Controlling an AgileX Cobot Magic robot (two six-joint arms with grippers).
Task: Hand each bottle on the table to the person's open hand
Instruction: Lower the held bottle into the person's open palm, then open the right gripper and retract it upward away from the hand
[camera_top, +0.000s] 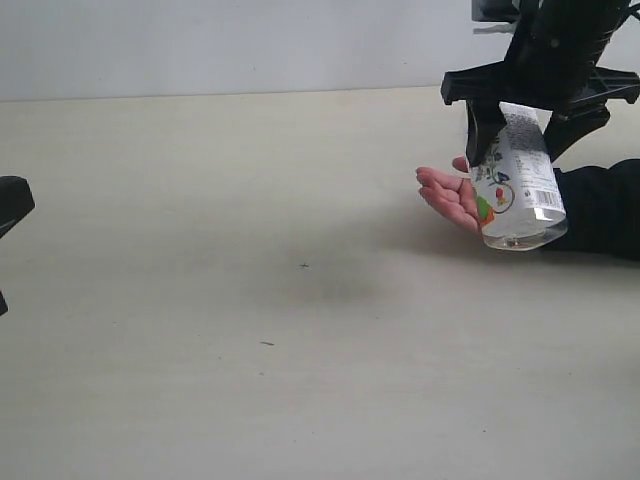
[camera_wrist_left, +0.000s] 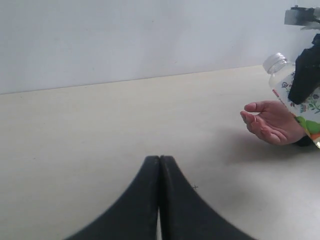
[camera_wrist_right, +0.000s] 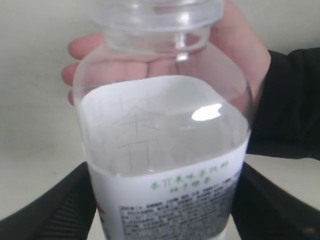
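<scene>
A whitish bottle (camera_top: 515, 180) with a white printed label hangs tilted in my right gripper (camera_top: 520, 135), which is shut on its body. It sits just over the palm of the person's open hand (camera_top: 447, 195); whether it touches the palm I cannot tell. The right wrist view shows the bottle (camera_wrist_right: 165, 150) between the black fingers (camera_wrist_right: 70, 200), with the hand (camera_wrist_right: 240, 55) behind its neck. From the left wrist, the bottle's white cap (camera_wrist_left: 275, 61) shows above the hand (camera_wrist_left: 270, 125). My left gripper (camera_wrist_left: 160, 159) is shut and empty, at the left edge (camera_top: 10, 205). No other bottles are in view.
The pale beige table (camera_top: 250, 300) stretches between both arms, with a few small dark specks. The person's black sleeve (camera_top: 600, 210) lies along the table at the right edge. A pale wall runs behind the table.
</scene>
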